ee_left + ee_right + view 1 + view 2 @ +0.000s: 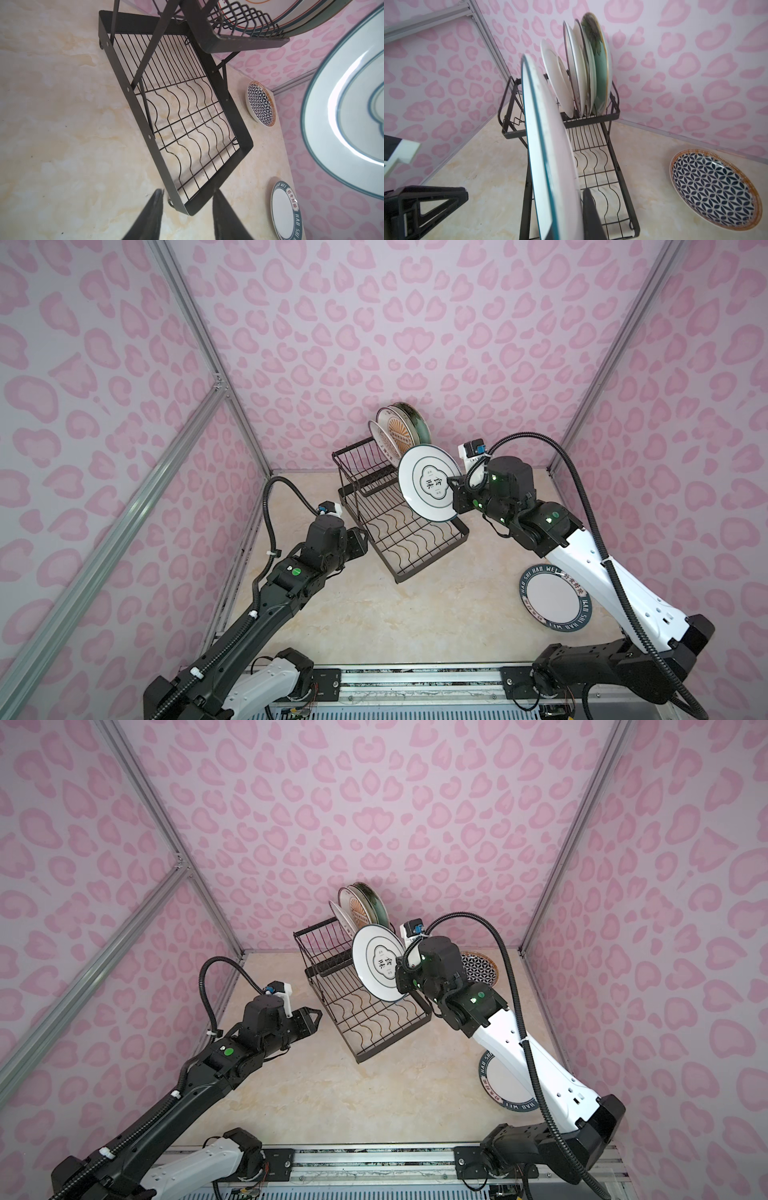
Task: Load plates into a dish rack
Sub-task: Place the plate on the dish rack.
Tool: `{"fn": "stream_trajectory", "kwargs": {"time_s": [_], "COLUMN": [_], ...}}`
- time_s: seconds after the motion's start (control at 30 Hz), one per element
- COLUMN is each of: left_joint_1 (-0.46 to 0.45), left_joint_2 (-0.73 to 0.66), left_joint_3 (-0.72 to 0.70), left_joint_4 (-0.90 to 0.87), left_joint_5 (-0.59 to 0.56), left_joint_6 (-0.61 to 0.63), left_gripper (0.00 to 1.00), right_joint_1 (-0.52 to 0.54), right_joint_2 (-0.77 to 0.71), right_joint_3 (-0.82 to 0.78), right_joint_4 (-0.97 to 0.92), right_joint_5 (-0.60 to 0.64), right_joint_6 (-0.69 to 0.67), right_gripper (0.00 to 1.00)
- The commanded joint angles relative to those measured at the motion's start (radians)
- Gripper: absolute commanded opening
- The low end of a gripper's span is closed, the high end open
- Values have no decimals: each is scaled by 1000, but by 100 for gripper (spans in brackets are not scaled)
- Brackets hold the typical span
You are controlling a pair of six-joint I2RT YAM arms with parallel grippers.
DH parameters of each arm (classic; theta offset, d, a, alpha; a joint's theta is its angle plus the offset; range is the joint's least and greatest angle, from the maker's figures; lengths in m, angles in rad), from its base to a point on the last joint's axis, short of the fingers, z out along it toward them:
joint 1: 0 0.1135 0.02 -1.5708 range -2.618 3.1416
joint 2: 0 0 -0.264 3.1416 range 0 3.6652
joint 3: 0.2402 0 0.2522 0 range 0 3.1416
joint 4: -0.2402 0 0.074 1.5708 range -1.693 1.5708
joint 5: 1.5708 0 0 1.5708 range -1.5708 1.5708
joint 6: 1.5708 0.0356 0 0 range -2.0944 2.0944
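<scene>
**Left gripper**: black, fingers spread, nothing between them. It sits left of the dish rack, just beside the near-left corner of its lower tray. Contact with the rack cannot be told.

**Dish rack**: black wire, two tiers, standing askew on the marbled tabletop. The lower tray is wide and flat with wavy wires. The upper basket is slotted and raised over the rack's far end.

**Racked plates**: several, on edge, crowded into the right-hand end of the rack's upper basket. An orange sunburst plate shows its face in both top views. A pale teal plate stands last at the basket's right end.

**Cloud-outline plate**: white with a teal rim line, on edge and tilted. It hangs over the right side of the rack's lower tray, in front of the upper basket and apart from the racked plates. Whether its lower edge touches the tray cannot be told.

**Right gripper**: just right of the rack, pinching the cloud-outline plate at its right rim. One dark finger shows behind the plate in the right wrist view.

**Geometric plate**: black-and-white with an orange rim, flat on the tabletop. It lies right of the rack's far end, well apart from it.

**Lettered-rim plate**: flat on the tabletop, right of the rack's near end and well apart. The right arm partly covers it in both top views.
</scene>
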Motion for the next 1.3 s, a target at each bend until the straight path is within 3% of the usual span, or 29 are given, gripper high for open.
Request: {"fn": "stream_trajectory", "kwargs": {"time_s": [0.0,0.53,0.9,1.27], "left_joint_1": [0,2,2,5], "left_joint_2": [-11,-72,-109,-105], "left_joint_3": [-8,-9,-22,-22], "left_joint_4": [-7,-70,-110,-116], "left_joint_5": [-20,-84,-114,-119], "left_joint_6": [9,31,36,48], "left_gripper": [42,42,42,42], "right_joint_1": [36,165,241,271], "right_joint_2": [35,275,503,795], "right_joint_3": [66,343,517,849], "right_joint_4": [63,160,289,285], "right_joint_5": [112,295,447,612], "right_joint_6": [-85,-308,-549,-686], "right_gripper": [0,0,0,0]}}
